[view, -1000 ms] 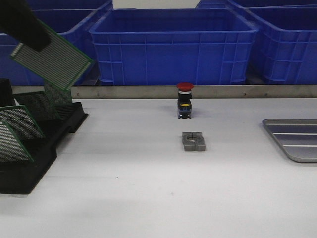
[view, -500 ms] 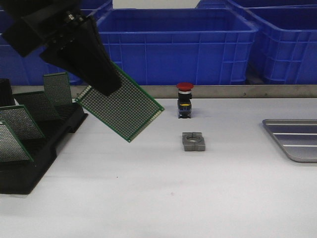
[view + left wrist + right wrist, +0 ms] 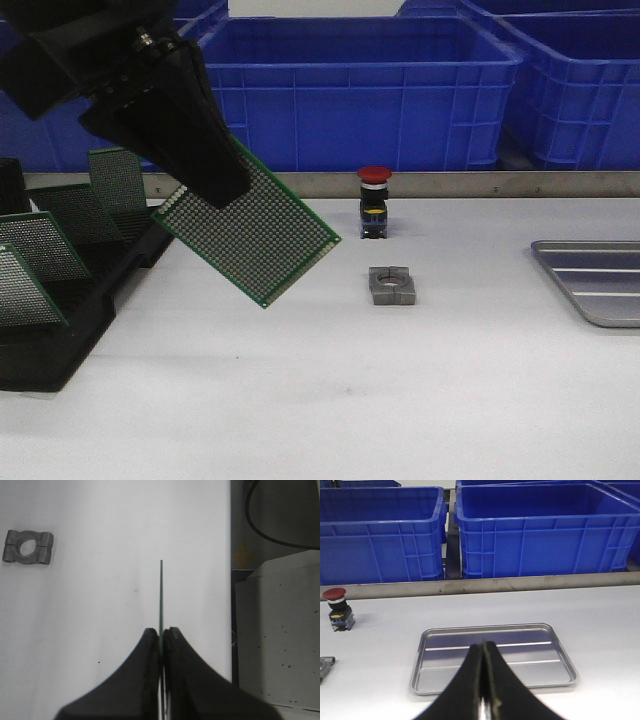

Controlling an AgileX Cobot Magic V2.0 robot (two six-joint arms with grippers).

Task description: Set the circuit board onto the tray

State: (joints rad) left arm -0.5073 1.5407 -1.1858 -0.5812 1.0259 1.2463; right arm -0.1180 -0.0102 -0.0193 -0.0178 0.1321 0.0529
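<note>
A green perforated circuit board (image 3: 250,232) hangs tilted in the air left of centre, pinched at its upper corner by my left gripper (image 3: 205,180). In the left wrist view the board shows edge-on as a thin green line (image 3: 161,597) between the shut fingers of that gripper (image 3: 161,631). The silver tray (image 3: 596,280) lies at the table's right edge, partly cut off. It lies empty under my right gripper (image 3: 484,645), which is shut with nothing in it; the tray's rim (image 3: 492,629) shows partly hidden by the fingers in the right wrist view.
A black slotted rack (image 3: 60,310) at the left holds several more green boards (image 3: 40,245). A red-capped push button (image 3: 373,203) and a grey metal clamp block (image 3: 391,285) stand mid-table. Big blue bins (image 3: 350,90) line the back behind a metal rail.
My left gripper has carried the circuit board from high above the rack down and rightward over the table; in the last half second it has shifted only slightly further down.
</note>
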